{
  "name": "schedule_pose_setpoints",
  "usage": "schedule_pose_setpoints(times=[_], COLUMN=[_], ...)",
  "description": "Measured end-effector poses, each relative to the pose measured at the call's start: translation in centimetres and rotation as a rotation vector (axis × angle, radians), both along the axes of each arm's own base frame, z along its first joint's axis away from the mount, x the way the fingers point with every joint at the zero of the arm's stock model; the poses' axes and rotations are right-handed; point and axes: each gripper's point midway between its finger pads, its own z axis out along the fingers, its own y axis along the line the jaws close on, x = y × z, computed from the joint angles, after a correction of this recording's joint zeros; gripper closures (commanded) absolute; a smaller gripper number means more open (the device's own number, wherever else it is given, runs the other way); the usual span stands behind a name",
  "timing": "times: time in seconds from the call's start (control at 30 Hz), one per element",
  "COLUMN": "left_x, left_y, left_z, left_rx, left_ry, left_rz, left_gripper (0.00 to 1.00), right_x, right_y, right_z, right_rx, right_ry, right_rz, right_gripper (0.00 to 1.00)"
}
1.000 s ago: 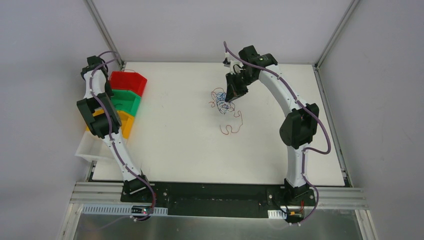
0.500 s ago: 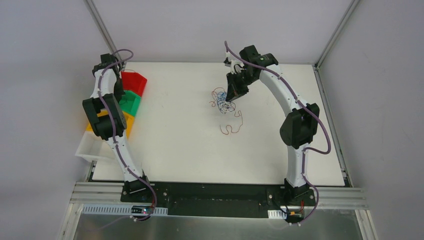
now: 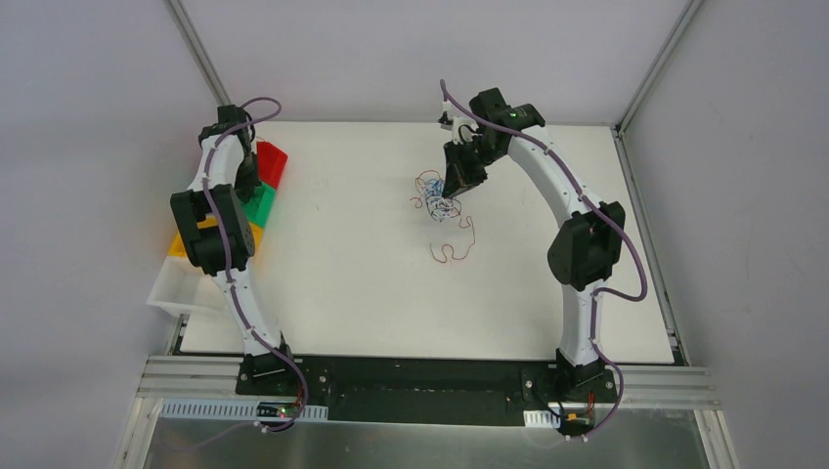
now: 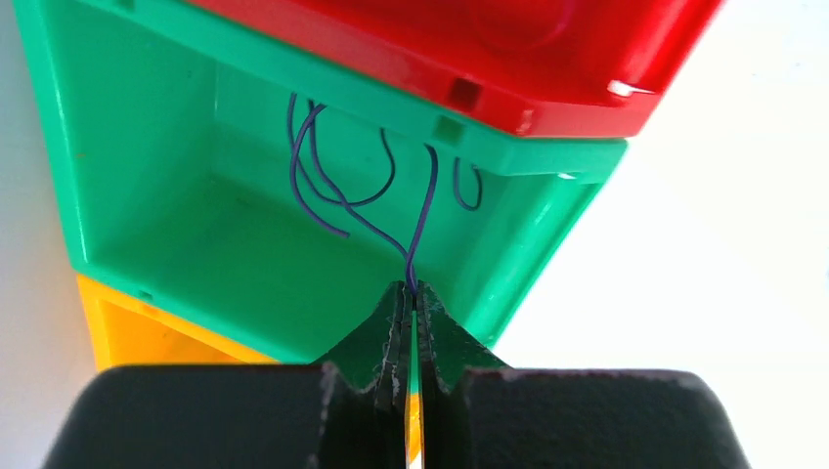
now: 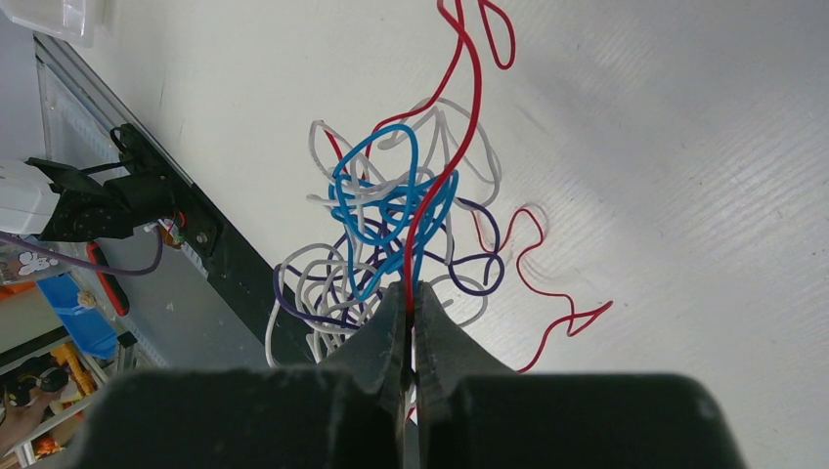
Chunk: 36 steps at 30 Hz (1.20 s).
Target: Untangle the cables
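My left claw (image 4: 411, 298) is matte black. The purple wire (image 4: 430, 195) at its tips reads deep violet against the bright green bin (image 4: 147, 215) ahead. Beyond that bin is a glossy red bin (image 4: 440, 39), and down to the claw's left a yellow bin (image 4: 122, 327). The surface (image 4: 723, 244) to its right is plain white. My right claw (image 5: 411, 293) is black too. Just ahead of it the cables (image 5: 391, 210) mix colours: a red wire (image 5: 477, 83), a sky-blue wire (image 5: 339, 191), white wires (image 5: 315, 132) and a dark purple wire (image 5: 497, 239).
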Motion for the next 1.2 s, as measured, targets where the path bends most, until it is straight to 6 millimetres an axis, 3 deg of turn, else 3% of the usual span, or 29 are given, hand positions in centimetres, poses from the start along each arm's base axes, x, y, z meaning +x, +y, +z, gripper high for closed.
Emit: schedule_pose_setpoints(times=[0.27, 0.4, 0.57, 0.67, 0.73, 0.83, 0.87, 0.93, 0.97, 1.07, 1.13, 1.2], left_x=[0.3, 0.0, 0.9, 1.4, 2.0, 2.0, 1.4, -0.5, -1.4, -5.1, -7.7, -9.6], left_y=[-0.5, 0.6, 1.2, -0.5, -2.7, -8.3, -10.5, -15.5, -17.6, -24.1, -26.9, -28.2], left_z=[0.9, 1.3, 2.5, 4.5, 7.0, 12.9, 15.0, 18.4, 19.3, 19.4, 17.0, 14.2], left_rx=[0.021, 0.06, 0.02, -0.092, -0.202, -0.401, -0.463, -0.572, -0.61, -0.743, -0.823, -0.882], left_ry=[-0.014, -0.007, -0.069, -0.154, -0.246, -0.431, -0.486, -0.564, -0.584, -0.578, -0.509, -0.428], left_rz=[-0.022, -0.005, 0.011, -0.04, -0.105, -0.281, -0.352, -0.505, -0.568, -0.753, -0.805, -0.801], left_gripper=[1.0, 0.6, 0.33, 0.15, 0.02, 0.01, 0.01, 0.01, 0.01, 0.01, 0.01, 0.03], right_x=[0.1, 0.2, 0.2, 0.0, -0.3, -0.9, -1.1, -1.4, -1.7, -2.6, -3.4, -4.2], right_y=[-0.2, -0.3, -0.3, -0.1, 0.3, 0.8, 1.0, 1.3, 1.4, 0.8, -0.3, -1.8], right_z=[0.0, 0.0, 0.1, 0.7, 1.3, 2.1, 2.4, 2.7, 2.6, 1.2, -0.9, -3.2], right_rx=[0.0, 0.0, 0.005, 0.034, 0.065, 0.111, 0.126, 0.152, 0.16, 0.127, 0.068, 0.021], right_ry=[-0.003, -0.004, -0.003, 0.003, 0.009, 0.02, 0.025, 0.035, 0.041, 0.061, 0.09, 0.141], right_rz=[-0.001, -0.003, -0.005, 0.004, 0.017, 0.038, 0.045, 0.062, 0.075, 0.112, 0.135, 0.134], right_gripper=[1.0, 1.0, 1.0, 1.0, 1.0, 1.0, 0.93, 0.62, 0.54, 0.47, 0.45, 0.45])
